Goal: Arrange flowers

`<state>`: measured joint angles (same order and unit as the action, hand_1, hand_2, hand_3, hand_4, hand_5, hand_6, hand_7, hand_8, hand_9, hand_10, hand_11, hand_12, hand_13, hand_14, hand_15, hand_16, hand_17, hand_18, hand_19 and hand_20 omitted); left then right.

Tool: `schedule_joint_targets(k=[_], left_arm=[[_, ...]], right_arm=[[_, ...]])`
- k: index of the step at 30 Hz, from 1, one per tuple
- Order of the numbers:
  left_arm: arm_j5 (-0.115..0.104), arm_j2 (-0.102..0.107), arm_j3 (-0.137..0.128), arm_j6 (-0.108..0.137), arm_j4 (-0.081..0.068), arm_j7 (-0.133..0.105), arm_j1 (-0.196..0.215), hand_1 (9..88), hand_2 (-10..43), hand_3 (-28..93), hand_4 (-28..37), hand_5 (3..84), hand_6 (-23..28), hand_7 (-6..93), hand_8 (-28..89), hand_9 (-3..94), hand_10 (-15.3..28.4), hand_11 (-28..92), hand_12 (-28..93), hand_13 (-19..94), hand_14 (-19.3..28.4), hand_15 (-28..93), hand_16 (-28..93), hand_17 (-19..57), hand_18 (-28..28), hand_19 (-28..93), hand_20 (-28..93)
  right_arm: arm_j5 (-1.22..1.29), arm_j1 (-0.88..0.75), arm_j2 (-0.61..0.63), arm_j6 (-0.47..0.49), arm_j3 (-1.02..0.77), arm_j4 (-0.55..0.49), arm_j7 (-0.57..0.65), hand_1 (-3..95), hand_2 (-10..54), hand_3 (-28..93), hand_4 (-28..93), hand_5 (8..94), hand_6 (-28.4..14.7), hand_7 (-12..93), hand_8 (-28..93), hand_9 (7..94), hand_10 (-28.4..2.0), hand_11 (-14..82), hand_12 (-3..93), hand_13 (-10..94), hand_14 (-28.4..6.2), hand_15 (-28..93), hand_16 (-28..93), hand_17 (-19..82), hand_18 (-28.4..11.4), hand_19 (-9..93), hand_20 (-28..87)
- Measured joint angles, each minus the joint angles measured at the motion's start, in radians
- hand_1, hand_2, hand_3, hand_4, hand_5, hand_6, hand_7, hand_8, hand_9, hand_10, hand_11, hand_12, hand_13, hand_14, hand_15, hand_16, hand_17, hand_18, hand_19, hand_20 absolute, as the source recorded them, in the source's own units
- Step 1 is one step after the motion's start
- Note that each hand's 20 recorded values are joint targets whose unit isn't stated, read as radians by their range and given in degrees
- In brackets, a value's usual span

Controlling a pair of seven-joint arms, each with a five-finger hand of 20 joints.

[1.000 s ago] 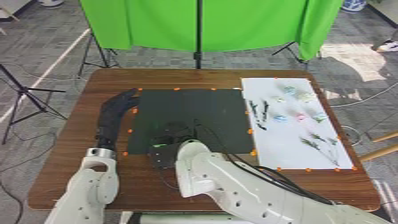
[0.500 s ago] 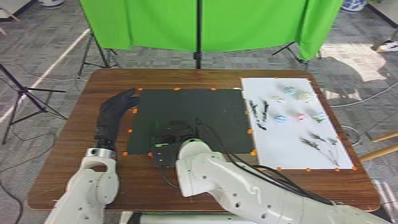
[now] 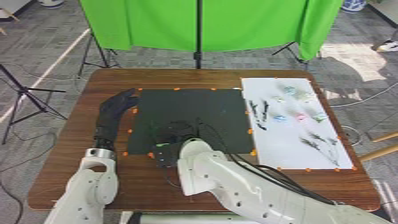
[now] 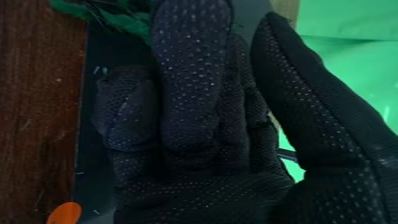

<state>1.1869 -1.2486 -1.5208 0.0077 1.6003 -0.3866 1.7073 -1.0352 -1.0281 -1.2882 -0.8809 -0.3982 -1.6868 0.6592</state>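
Flowers (image 3: 300, 117) lie spread on the white sheet (image 3: 271, 156).

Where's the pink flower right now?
Head view, right side: the pink flower lies on the white sheet, just right of a blue flower and above the thin leafy sprigs.

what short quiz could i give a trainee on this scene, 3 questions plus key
1. True or false: the pink flower lies on the white sheet.
2. Fill in: in the head view, the dark mat lies to the ___ of the white sheet.
3. Choose: the right robot hand is over a) the dark mat, b) the white sheet, c) the floor.
Key: 1 true; 2 left; 3 a
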Motion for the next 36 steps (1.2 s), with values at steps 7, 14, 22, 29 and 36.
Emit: schedule_joint_targets(k=[7, 14, 22, 29, 36], left_arm=[[0.0, 0.0, -0.019, 0.011, 0.015, 0.001, 0.021, 28.1, 5.2, 63, -20.1, 48.6, 6.8, 11.9, -6, 48.1, 15.1, 23, 12, 37, 18.8, 22, -2, 8.7, 13.9, 17, 18], [-0.003, 0.0, -0.066, 0.036, 0.049, 0.005, 0.074, 28.1, 5.1, 63, -20.1, 48.6, 6.7, 12.0, -6, 48.3, 15.2, 23, 12, 37, 18.8, 22, -2, 8.7, 14.0, 17, 18], [-0.006, 0.004, -0.073, 0.045, 0.057, 0.006, 0.09, 28.2, 5.1, 63, -20.1, 48.6, 6.7, 12.2, -6, 48.3, 15.1, 23, 12, 38, 18.7, 22, -2, 8.7, 14.0, 17, 18], [-0.007, 0.004, -0.073, 0.045, 0.057, 0.006, 0.09, 28.1, 5.0, 63, -19.9, 48.6, 6.5, 12.3, -6, 48.3, 15.2, 23, 12, 38, 18.7, 22, -2, 8.8, 14.0, 17, 18], [-0.007, 0.004, -0.073, 0.045, 0.057, 0.004, 0.09, 28.0, 4.8, 63, -19.9, 48.6, 6.4, 12.4, -6, 48.2, 15.2, 23, 12, 38, 18.7, 22, -2, 8.8, 14.0, 17, 18]], right_arm=[[-0.014, -0.007, 0.021, 0.032, -0.015, -0.009, -0.017, 38.0, -6.1, 64, -9, 58.4, -2.7, 41, 17, 81.6, -12.5, 20.2, 21.3, 94, -3.2, 38, 28, 67, -7.2, 74, 47], [-0.21, -0.005, 0.082, 0.11, 0.03, -0.061, 0.045, 21.1, 3.3, 68, -8, 59.5, -5.0, 45, -10, 76.2, -16.8, 14.6, 18.5, 94, -6.0, 41, 26, 66, -10.9, 80, 40], [-0.207, -0.004, 0.137, 0.232, 0.056, -0.121, 0.068, 17.5, 4.7, 67, -8, 58.0, -7.1, 57, -12, 70.8, -18.9, 9.5, 14.8, 94, -6.4, 42, 24, 66, -11.7, 84, 35], [-0.148, -0.003, 0.135, 0.244, 0.056, -0.122, 0.038, 16.5, 5.0, 67, -8, 57.9, -7.6, 61, -15, 70.0, -19.1, 9.1, 13.9, 94, -6.4, 42, 24, 66, -11.9, 85, 33], [-0.091, -0.005, 0.129, 0.245, 0.052, -0.119, 0.009, 15.9, 4.9, 68, -8, 57.7, -7.3, 61, -16, 69.5, -19.0, 9.1, 13.8, 94, -6.4, 42, 25, 65, -12.1, 85, 33]])
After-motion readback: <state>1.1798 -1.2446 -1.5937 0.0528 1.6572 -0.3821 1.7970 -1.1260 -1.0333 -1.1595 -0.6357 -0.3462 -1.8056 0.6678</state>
